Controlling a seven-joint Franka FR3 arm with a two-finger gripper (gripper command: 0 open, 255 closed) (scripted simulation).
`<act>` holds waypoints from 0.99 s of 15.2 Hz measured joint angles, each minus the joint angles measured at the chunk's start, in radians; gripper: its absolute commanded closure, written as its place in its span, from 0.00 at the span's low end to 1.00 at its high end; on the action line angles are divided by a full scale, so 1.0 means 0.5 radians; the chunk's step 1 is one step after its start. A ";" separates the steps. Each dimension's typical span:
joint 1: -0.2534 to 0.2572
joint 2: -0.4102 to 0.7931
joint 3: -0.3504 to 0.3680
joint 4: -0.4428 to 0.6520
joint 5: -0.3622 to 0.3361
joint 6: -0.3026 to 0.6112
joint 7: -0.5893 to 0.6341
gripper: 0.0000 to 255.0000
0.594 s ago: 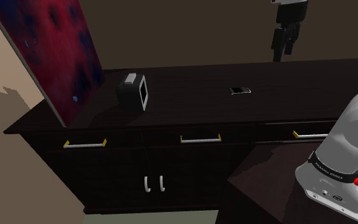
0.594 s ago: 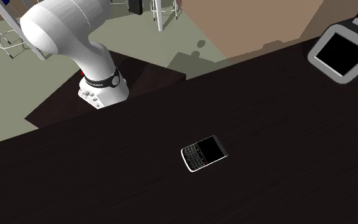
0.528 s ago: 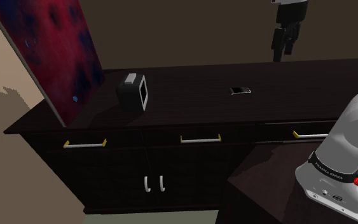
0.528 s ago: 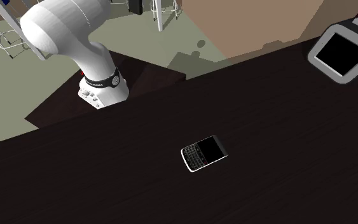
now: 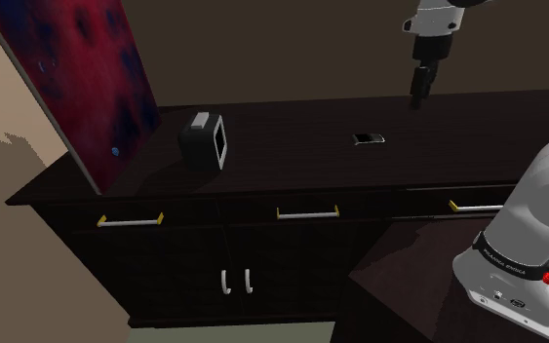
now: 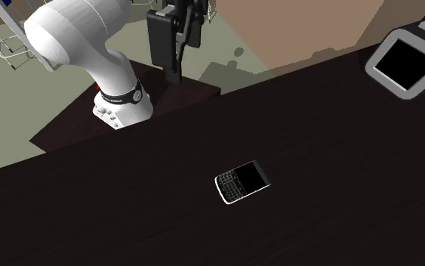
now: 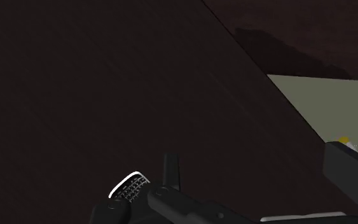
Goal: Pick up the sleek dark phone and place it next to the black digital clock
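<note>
Phone (image 5: 368, 138) lies on the desk (image 5: 292, 161) below my end effector (image 5: 418, 93), which has swung nearer, ready to descend; it carries nothing, its opening I cannot tell.

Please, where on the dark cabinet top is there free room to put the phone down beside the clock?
A wide bare patch of the cabinet top lies between the clock and the phone. On the clock's other side it is tight: the big red panel stands close there.
</note>
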 measured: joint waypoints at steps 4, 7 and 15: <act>0.023 0.167 -0.177 -0.085 -0.080 0.309 -0.286 0.00; 0.062 0.343 -0.293 -0.079 -0.097 0.521 -0.491 0.00; 0.197 0.916 -0.614 0.038 0.036 1.065 -1.146 0.00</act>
